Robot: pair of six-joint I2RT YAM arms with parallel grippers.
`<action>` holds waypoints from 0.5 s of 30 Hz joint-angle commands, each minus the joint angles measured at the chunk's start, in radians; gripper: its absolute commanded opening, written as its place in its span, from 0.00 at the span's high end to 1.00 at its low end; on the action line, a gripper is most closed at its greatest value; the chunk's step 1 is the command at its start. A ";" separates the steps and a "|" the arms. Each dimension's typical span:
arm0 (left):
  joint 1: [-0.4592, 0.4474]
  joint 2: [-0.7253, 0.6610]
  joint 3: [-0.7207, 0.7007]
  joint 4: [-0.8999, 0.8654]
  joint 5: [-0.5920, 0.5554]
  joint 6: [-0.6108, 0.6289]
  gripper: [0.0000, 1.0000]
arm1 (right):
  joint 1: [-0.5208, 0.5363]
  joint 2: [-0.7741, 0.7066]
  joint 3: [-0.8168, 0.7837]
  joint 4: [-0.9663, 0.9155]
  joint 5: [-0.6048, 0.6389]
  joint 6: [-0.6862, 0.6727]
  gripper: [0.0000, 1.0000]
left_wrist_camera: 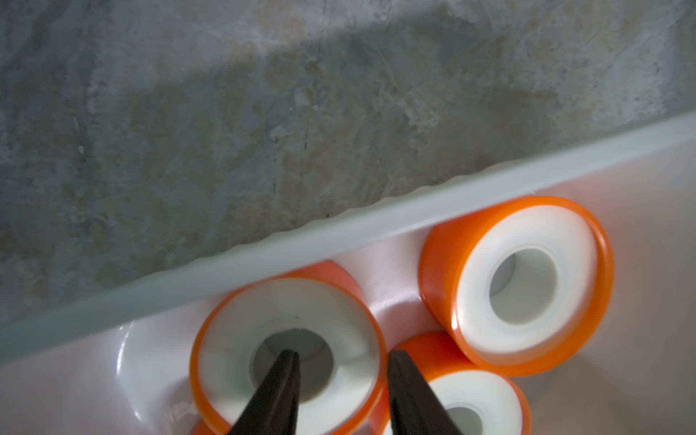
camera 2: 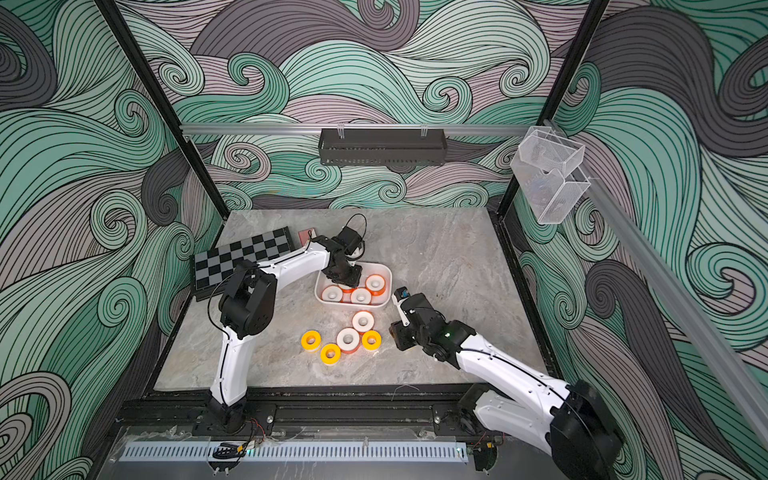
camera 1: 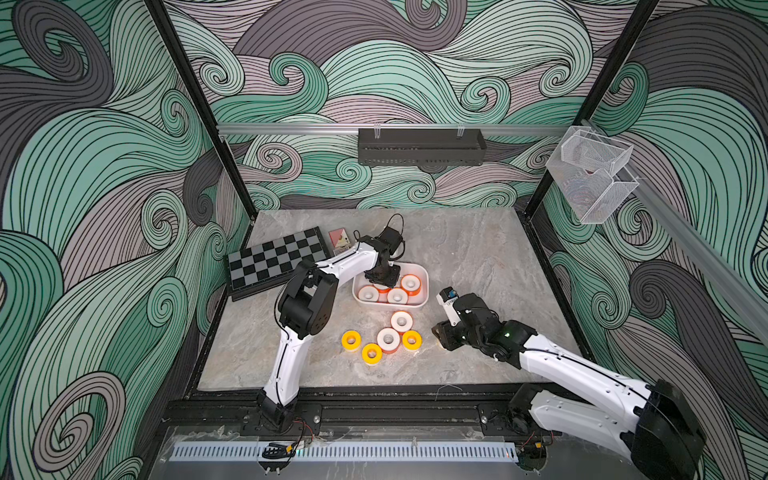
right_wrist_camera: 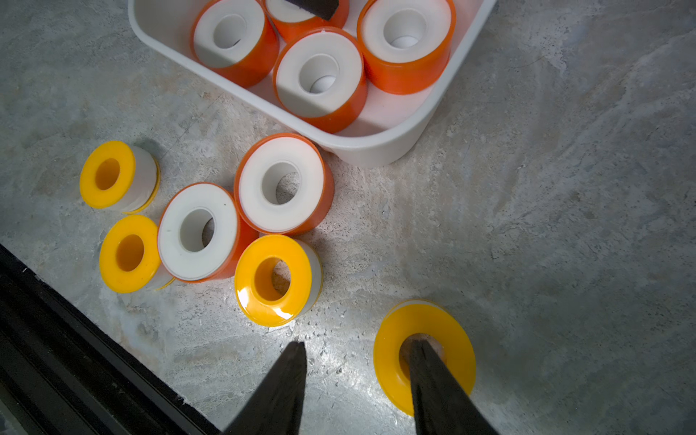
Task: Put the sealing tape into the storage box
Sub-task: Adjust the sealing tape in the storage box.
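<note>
The white storage box [camera 1: 426, 286] [camera 2: 390, 282] [right_wrist_camera: 380, 147] holds several orange-sided sealing tape rolls. My left gripper [camera 1: 384, 282] [left_wrist_camera: 341, 354] reaches down into it and stands open. One finger hangs in the centre hole of a roll [left_wrist_camera: 233, 339], clear of its wall, and the other sits just outside the rim. On the table lie two more orange rolls [camera 1: 401, 321] [right_wrist_camera: 282, 184] and several yellow ones [camera 1: 351, 340] [right_wrist_camera: 277, 280]. My right gripper [camera 1: 437, 332] [right_wrist_camera: 357, 344] is open, with one finger over the hole of a flat-lying yellow roll [right_wrist_camera: 444, 327] that is hidden in both top views.
A folded chessboard [camera 1: 276, 262] and a small card box [camera 1: 338, 241] lie at the back left. A black perforated tray [camera 1: 422, 147] hangs on the back wall and clear mesh baskets [camera 1: 590, 174] on the right rail. The black frame edge [right_wrist_camera: 75, 357] runs close to the yellow rolls.
</note>
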 commanded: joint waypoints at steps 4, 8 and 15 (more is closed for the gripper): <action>-0.007 -0.137 0.033 -0.050 0.015 -0.046 0.57 | 0.003 -0.009 -0.004 0.007 -0.002 0.006 0.51; -0.007 -0.254 -0.013 -0.051 -0.014 -0.084 0.57 | 0.002 -0.017 0.016 -0.020 0.001 -0.009 0.50; -0.005 -0.566 -0.224 -0.035 -0.094 -0.181 0.57 | 0.001 -0.008 0.045 -0.038 -0.021 -0.024 0.49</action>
